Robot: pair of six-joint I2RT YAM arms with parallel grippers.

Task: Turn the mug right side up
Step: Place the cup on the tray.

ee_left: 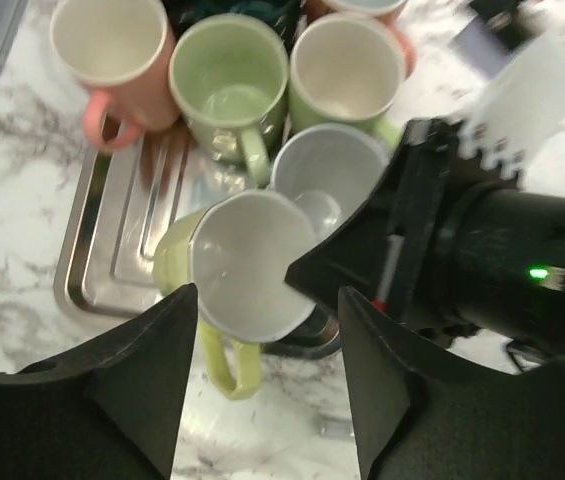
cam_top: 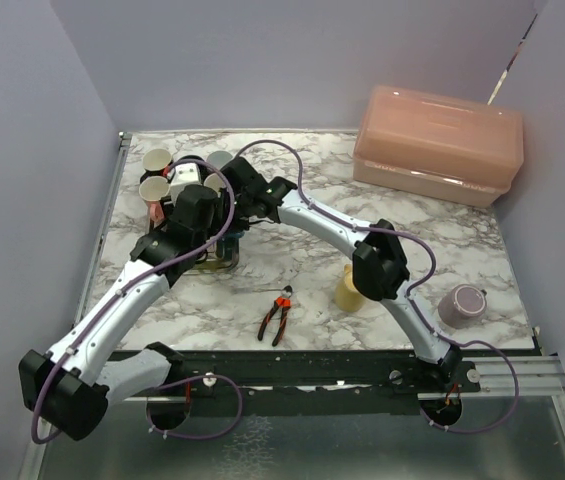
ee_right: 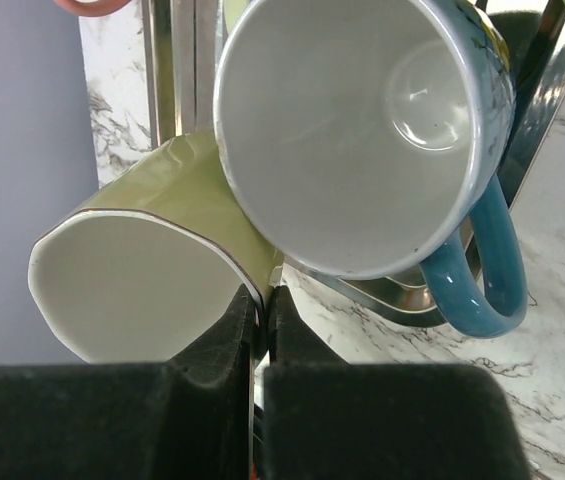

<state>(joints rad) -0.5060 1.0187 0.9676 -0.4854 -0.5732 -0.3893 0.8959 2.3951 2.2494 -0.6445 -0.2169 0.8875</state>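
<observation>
A yellow-green mug (ee_left: 242,265) lies tilted on its side at the near edge of a metal tray (ee_left: 112,250), its mouth facing the left wrist camera and its handle (ee_left: 224,360) hanging down over the marble. My right gripper (ee_right: 260,300) is shut on the rim of this mug (ee_right: 132,280), one finger inside and one outside. It reaches in from the right (ee_left: 302,275). My left gripper (ee_left: 267,300) is open, its fingers still above the mug, not yet around its rim. From the top view both grippers (cam_top: 224,235) crowd over the tray and hide the mug.
A blue mug (ee_right: 362,130) leans right beside the held one. Pink (ee_left: 112,40) and green (ee_left: 227,75) mugs stand upright in the tray. On the table lie pliers (cam_top: 278,317), a yellow cup (cam_top: 350,289), a purple mug (cam_top: 462,305) and a pink box (cam_top: 439,143).
</observation>
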